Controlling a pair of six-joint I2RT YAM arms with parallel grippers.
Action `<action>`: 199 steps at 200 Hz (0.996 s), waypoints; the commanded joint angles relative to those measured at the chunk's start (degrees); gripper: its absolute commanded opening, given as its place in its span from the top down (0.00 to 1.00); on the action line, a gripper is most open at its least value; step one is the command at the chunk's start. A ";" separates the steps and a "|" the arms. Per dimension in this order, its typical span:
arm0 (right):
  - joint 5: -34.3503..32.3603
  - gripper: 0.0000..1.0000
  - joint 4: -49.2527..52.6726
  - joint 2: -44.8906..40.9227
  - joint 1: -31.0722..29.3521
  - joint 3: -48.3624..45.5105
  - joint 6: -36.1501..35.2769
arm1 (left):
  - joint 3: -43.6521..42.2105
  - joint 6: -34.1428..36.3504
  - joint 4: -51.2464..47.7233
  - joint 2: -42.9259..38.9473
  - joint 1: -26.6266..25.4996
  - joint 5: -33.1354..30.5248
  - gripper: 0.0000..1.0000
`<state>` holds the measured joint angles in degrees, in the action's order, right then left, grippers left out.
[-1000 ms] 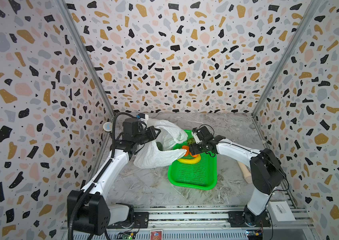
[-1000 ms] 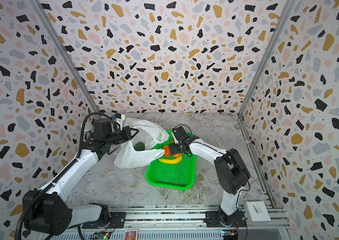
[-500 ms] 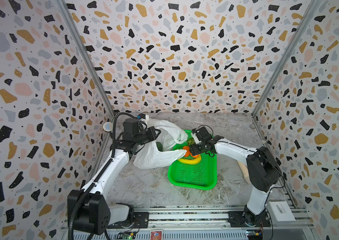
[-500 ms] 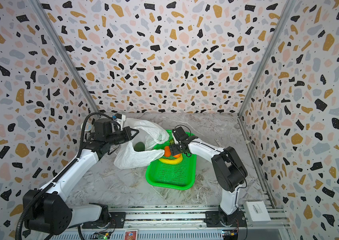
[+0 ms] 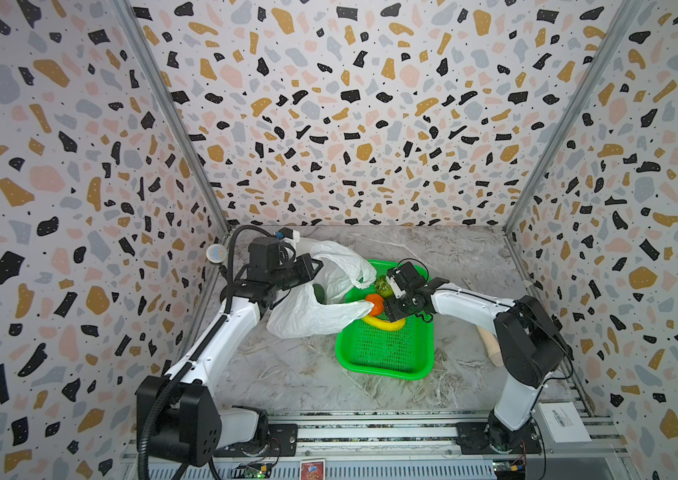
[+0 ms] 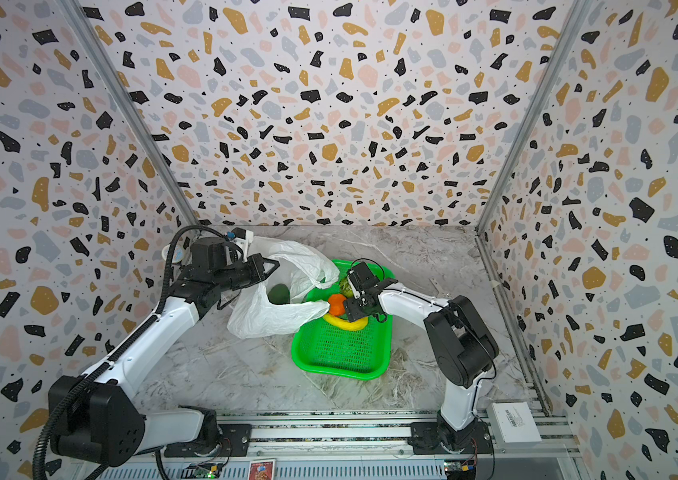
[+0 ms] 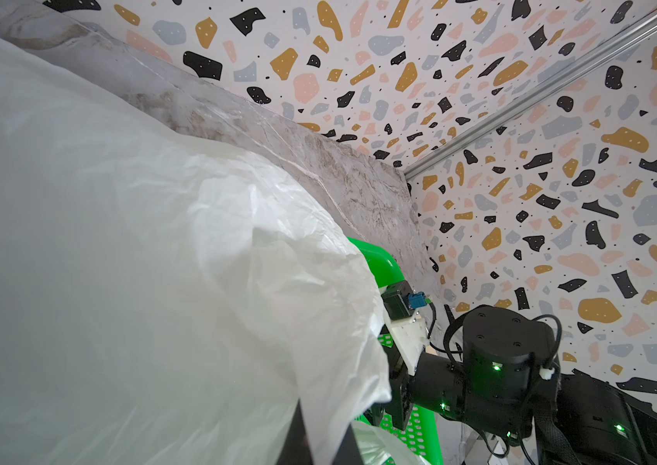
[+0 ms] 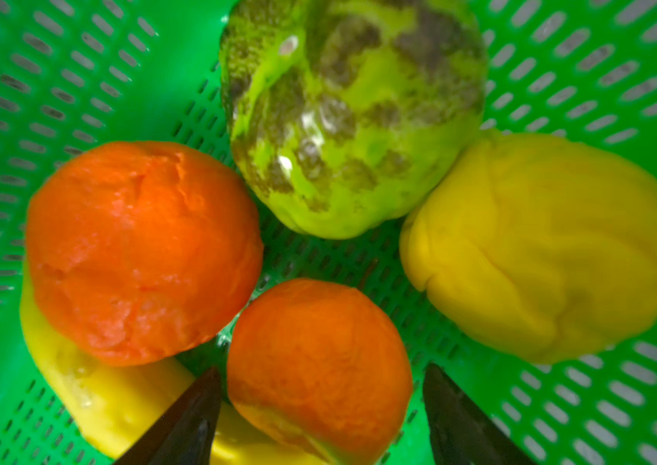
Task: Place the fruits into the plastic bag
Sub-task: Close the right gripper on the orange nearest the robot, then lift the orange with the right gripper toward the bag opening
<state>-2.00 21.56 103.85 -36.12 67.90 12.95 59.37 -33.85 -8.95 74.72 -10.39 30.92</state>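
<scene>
Containers. The large crinkly translucent white plastic bag [image 5: 312,311] [image 6: 270,320] [image 7: 117,241] lay on the marble-patterned table [image 5: 287,374], left of the bright green perforated plastic tray [image 5: 387,353] [image 6: 341,353] [image 8: 77,60]. Its mouth faced the tray. One dark green avocado [image 5: 319,293] [image 6: 279,294] was visible inside the bag.

The tray held five fruits at its far end:
- a larger orange round [image 8: 141,249] [image 5: 375,302]
- a smaller orange round [image 8: 318,362]
- a bumpy green fruit [image 8: 351,120] [image 5: 380,284]
- a yellow lemon-like fruit [image 8: 548,249]
- a yellow curved banana [image 8: 97,382] [image 5: 383,323], partly under the rounds

Grippers. The left gripper [image 5: 320,264] [image 6: 272,264] was closed, pinching the bag's upper edge and holding the mouth raised. The right gripper [image 8: 322,368] [image 5: 385,309] hung low over the tray. Its fingers [image 8: 198,414] were spread to either side of the smaller orange round, and no firm contact was evident.

Change. Compared with one second earlier, the bag and the tray lay where they had been, and the fruits had shifted slightly to the right and toward the front. Both grippers were in nearly the same positions.

Surroundings. The bag's lower lip draped over the tray's left rim and reached the larger orange round. Its upper flap hung near the bumpy green fruit. A beige wooden stick [image 5: 491,345] lay right of the tray, partly hidden by the right arm. A white labelled box [image 5: 563,419] [image 6: 513,419] sat at the front right corner.
</scene>
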 commanded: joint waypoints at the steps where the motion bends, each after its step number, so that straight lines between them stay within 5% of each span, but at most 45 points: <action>1: -0.02 0.23 1.91 1.62 -0.36 2.35 0.21 | -0.35 0.71 1.10 0.24 -0.42 -0.14 1.00; 67: -0.29 0.32 -0.42 5.54 -0.40 6.41 0.24 | 0.75 0.42 0.83 1.72 -1.38 0.20 1.00; 100: 0.06 0.53 -1.90 4.25 -0.41 6.29 0.54 | 0.81 0.84 0.56 1.83 -1.56 0.12 1.00; 120: 0.16 0.64 -3.04 0.83 -0.27 4.37 0.91 | 0.73 1.11 0.34 1.76 -1.65 0.11 1.00; 171: -3.03 0.65 -8.45 -15.05 -0.31 -0.23 1.29 | 0.91 1.61 0.09 1.37 -1.62 -0.17 1.00; 199: 3.64 0.65 -14.22 -21.89 -1.58 -1.52 1.73 | 0.83 1.58 0.24 1.25 -1.66 -0.15 1.00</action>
<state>-2.68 13.72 87.83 -36.51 67.35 14.02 59.40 -33.41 -9.04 76.51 -11.75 30.87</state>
